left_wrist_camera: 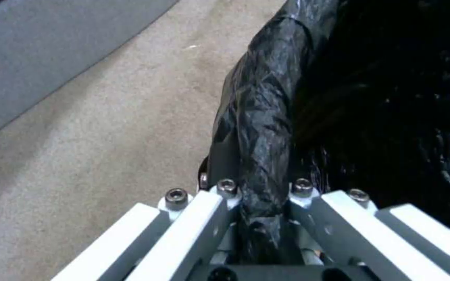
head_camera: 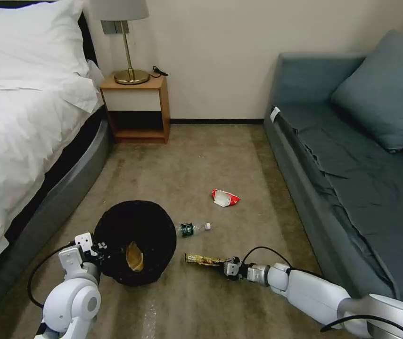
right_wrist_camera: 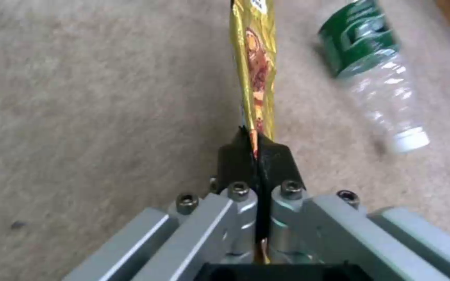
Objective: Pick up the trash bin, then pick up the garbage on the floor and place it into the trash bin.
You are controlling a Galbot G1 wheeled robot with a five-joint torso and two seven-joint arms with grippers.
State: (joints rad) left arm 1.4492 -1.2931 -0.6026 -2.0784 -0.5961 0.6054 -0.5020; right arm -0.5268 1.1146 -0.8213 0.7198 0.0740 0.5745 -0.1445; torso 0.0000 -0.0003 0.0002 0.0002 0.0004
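Left gripper (head_camera: 98, 248) clamped on rim of bin (head_camera: 137, 235), jaws pressing the black bag liner from both sides; bin tipped toward the camera over the carpet (head_camera: 201, 160) between bed (head_camera: 27, 136) and sofa (head_camera: 352, 160). Brown scrap (head_camera: 134, 256) inside bin. Right gripper (head_camera: 227, 267) low at the carpet, jaws closed on one end of gold wrapper (head_camera: 203, 259), which stretches out toward bin. Clear bottle (head_camera: 193, 229) with green label lying just beside bin. Red-and-white wrapper (head_camera: 224, 197) farther off on the carpet, well apart from both grippers.
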